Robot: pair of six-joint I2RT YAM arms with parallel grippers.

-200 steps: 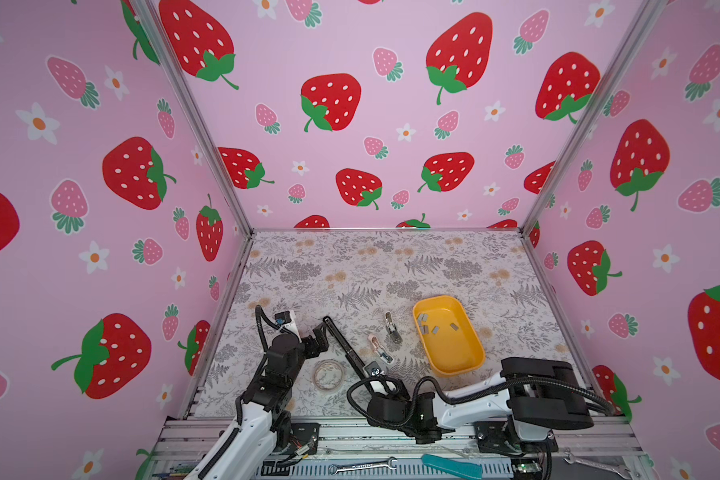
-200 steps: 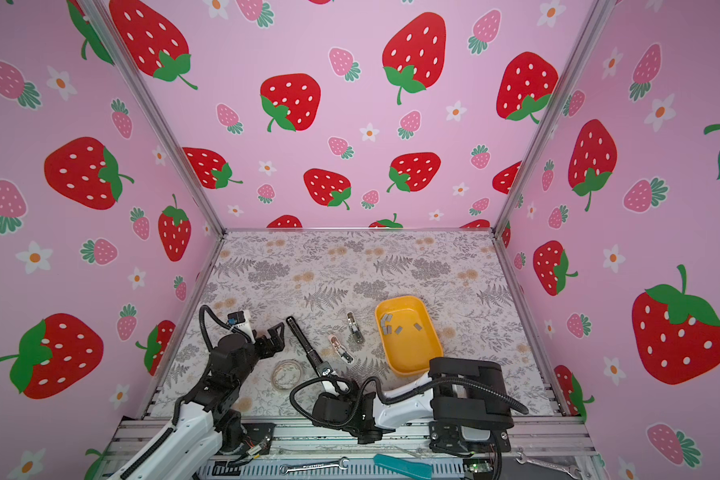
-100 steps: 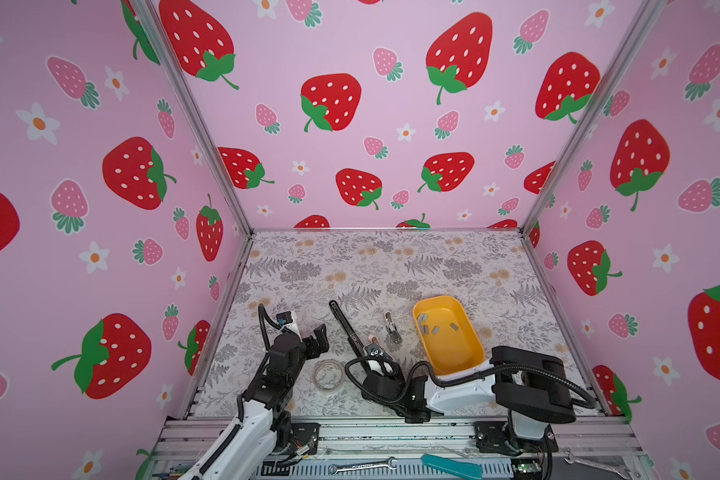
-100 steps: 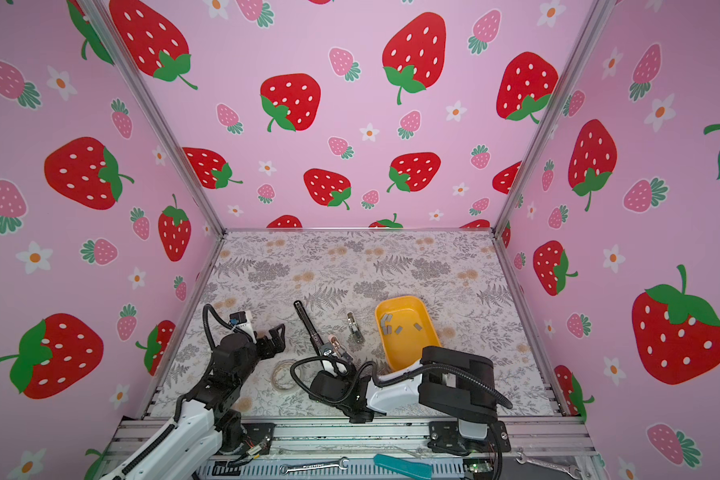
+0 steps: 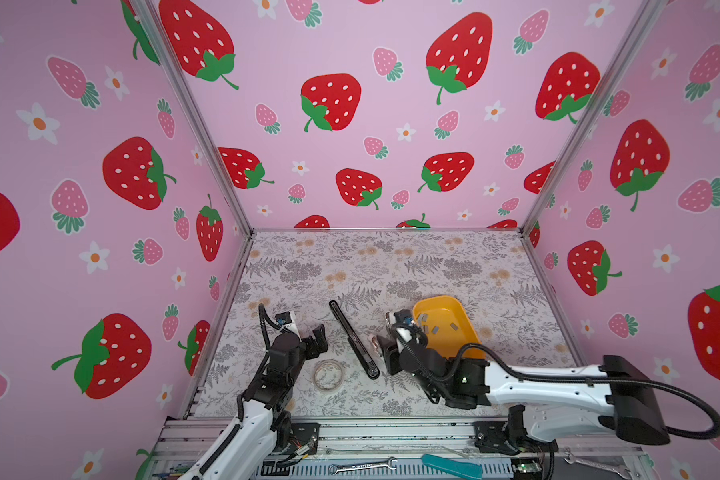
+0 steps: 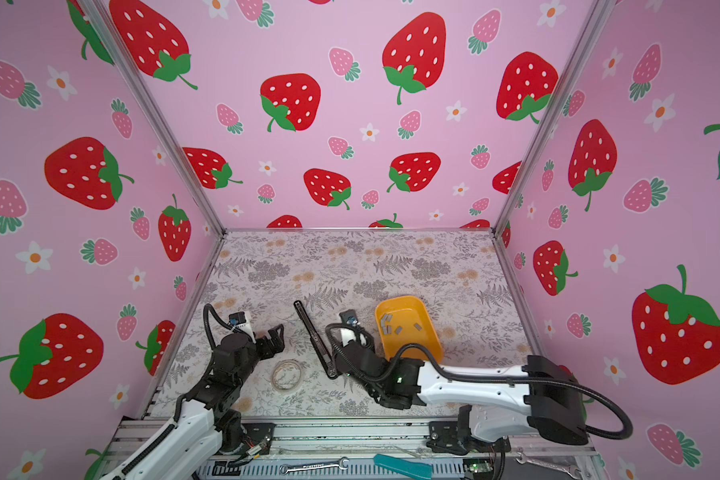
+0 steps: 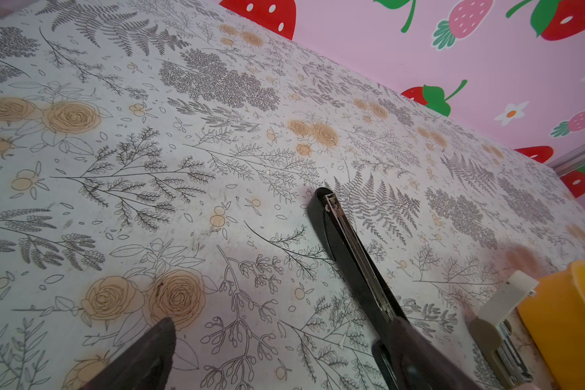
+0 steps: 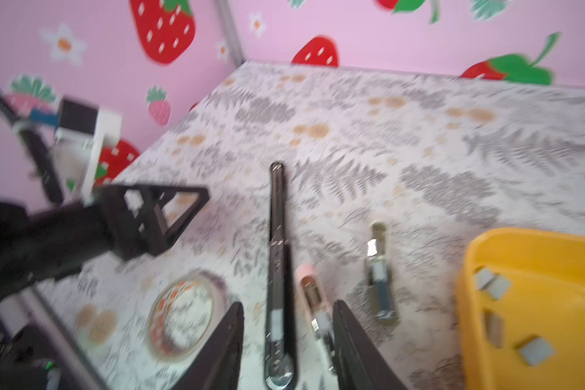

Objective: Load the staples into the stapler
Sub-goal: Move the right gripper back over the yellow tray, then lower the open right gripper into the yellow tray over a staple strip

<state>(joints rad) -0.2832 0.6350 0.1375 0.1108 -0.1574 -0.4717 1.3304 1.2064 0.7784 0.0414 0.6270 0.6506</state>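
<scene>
staples [image 8: 492, 285]: loose grey strips inside yellow tray [image 8: 520, 243], beside right gripper [image 8: 288, 304], not touching it | right gripper: jaws parted, gripping nothing, right of the long black stapler [image 5: 352, 338] | left gripper [image 5: 319, 336]: spread wide, empty, across the stapler from the tray

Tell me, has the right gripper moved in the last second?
Yes. In a top view the right gripper has moved farther back, closer to the yellow tray, which stayed put.

The right gripper [image 8: 288, 305], jaws apart, is to the right of the black stapler [image 8: 277, 236], which lies opened out flat. Grey staples [image 8: 492, 285] lie in the yellow tray [image 8: 537, 250].
</scene>
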